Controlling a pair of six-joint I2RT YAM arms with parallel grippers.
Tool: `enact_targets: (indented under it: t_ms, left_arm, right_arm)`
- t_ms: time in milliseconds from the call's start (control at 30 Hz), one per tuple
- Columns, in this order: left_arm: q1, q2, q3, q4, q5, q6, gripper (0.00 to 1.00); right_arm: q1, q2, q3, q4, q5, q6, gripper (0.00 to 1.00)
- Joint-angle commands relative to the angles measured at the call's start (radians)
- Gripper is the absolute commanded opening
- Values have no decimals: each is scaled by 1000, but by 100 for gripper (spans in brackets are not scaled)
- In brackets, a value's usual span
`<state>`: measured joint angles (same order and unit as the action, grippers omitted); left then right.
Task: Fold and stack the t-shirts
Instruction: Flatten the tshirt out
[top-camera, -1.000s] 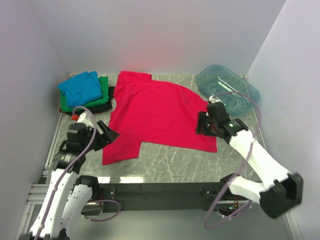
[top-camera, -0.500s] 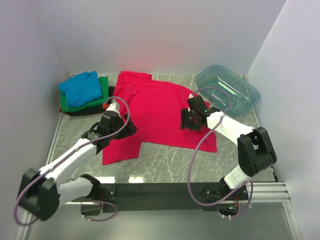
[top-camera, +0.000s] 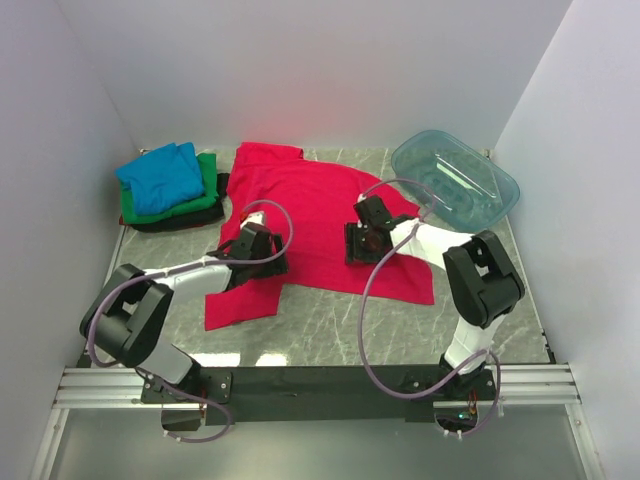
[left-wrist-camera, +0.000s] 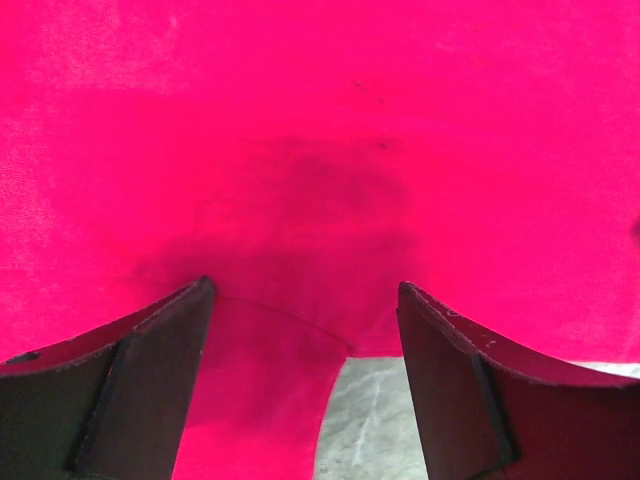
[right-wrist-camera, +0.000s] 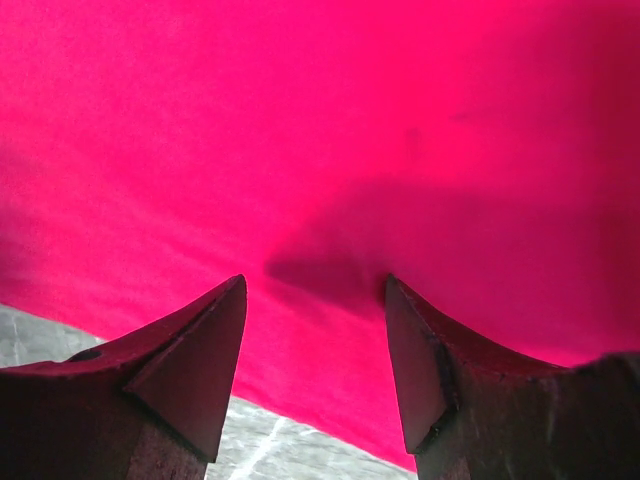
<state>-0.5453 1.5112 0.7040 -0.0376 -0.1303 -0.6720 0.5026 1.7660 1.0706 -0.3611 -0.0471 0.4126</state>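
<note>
A bright red-pink t-shirt (top-camera: 312, 220) lies spread flat on the marble table (top-camera: 350, 320), one sleeve reaching toward the near left. My left gripper (top-camera: 264, 252) hovers low over the shirt where that sleeve meets the body, jaws open and empty. In the left wrist view the gripper (left-wrist-camera: 305, 288) frames the red cloth (left-wrist-camera: 320, 150) and the underarm corner. My right gripper (top-camera: 362, 242) is open over the shirt's right half near its front hem. The right wrist view shows that gripper (right-wrist-camera: 315, 283) just above red cloth (right-wrist-camera: 330, 130). Blue (top-camera: 160, 176), green (top-camera: 207, 188) and black (top-camera: 178, 221) t-shirts sit folded in a stack at the back left.
A clear teal plastic tub (top-camera: 456, 182) stands at the back right, close to the shirt's right edge. White walls close in the table on the left, back and right. A black rail (top-camera: 320, 382) runs along the near edge.
Both arms have swung inward and stretched out low over the red-pink shirt, the left moving right, the right moving left. Both grippers stayed open. The shirt has not shifted.
</note>
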Motion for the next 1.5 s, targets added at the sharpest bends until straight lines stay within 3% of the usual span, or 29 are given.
enact_targets:
  t_ms: [0,233,533,700,867,1033,1200,1467]
  left_arm:
    - [-8,-31,-70,61,24,-26,80]
    - [-100,-126,-184,7,-3,-107,81]
    - [-159,-380,-311,-151,-41,-219,82]
    - [-170,-545,-296,-254,-63,-236,82]
    - [-171,-617,-181,-334,-123,-204,83]
    - [-173,-527,-72,-253,-123,-144,84]
    - [-208,-317,32,-108,-55,-121,83]
    - [-407,86,351,-2,-39,-63,83]
  right_arm:
    - [43,6,-9,53,-8,22,64]
    - [118,-13,-127,117,-49,69,61]
    - [232,-77,-231,129,-79,120,60]
    - [252,-163,-216,59,-71,111,61]
    - [212,-287,-98,-64,41,77,65]
    - [23,-318,-14,-113,90,22,67]
    - [-145,-248,54,-110,115,-21,66]
    - [-303,-91,215,-93,159,-43,67]
